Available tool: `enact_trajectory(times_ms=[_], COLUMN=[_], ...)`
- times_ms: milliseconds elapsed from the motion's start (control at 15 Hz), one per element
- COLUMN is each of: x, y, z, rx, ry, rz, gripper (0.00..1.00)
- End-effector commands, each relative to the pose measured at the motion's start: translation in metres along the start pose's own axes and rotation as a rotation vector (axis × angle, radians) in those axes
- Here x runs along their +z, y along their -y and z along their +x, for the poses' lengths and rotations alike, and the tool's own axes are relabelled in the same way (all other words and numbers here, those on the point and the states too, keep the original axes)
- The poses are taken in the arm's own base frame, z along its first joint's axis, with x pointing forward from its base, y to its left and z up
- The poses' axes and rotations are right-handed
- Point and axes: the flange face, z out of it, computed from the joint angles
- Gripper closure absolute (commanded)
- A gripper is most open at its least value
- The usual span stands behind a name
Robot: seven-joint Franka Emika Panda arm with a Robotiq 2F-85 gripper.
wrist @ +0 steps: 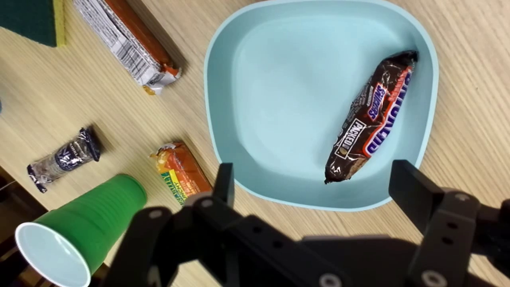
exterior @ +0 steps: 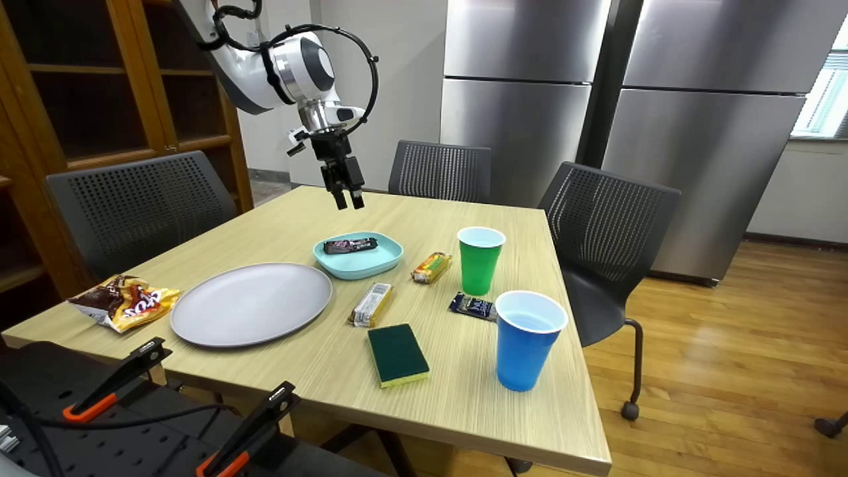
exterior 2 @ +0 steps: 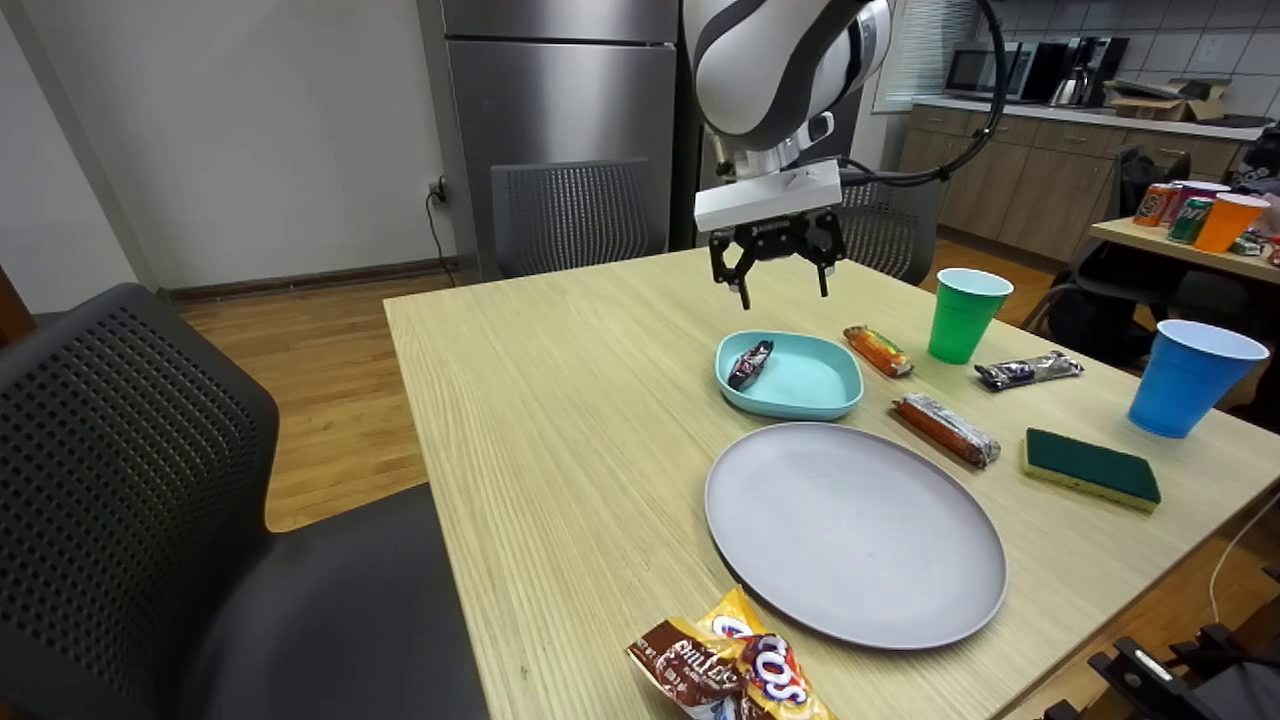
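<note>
The pincer (exterior 2: 785, 294) is held above the tabletop (exterior 2: 560, 400), its jaws spread wide, near the turquoise dish (wrist: 287, 87). Inside the dish, well in from the tabletop's edges, a Snickers bar (wrist: 368, 119) is laid toward one side. In an exterior view, a green cup (exterior: 479, 268) and a blue cup (exterior: 525, 348) are set toward the right edge, a chip bag (exterior: 126, 301) toward the near left corner.

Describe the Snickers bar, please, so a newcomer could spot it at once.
On the wooden table, beside the large grey plate, sits a turquoise dish. In it lies the dark brown Snickers bar. It is the only bar in a dish; the three other bars lie on the table.
</note>
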Motion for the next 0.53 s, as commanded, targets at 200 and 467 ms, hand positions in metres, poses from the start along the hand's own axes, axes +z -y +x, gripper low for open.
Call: enact_trajectory(times_ms=[200, 467], x=[-0.0004, -0.0019], y=[0.0003, -0.0012], z=[0.0002, 0.0000], rx=[0.000, -0.014], ry=[0.001, -0.007], rz=[0.000, 0.005], gripper=[0.00, 0.00])
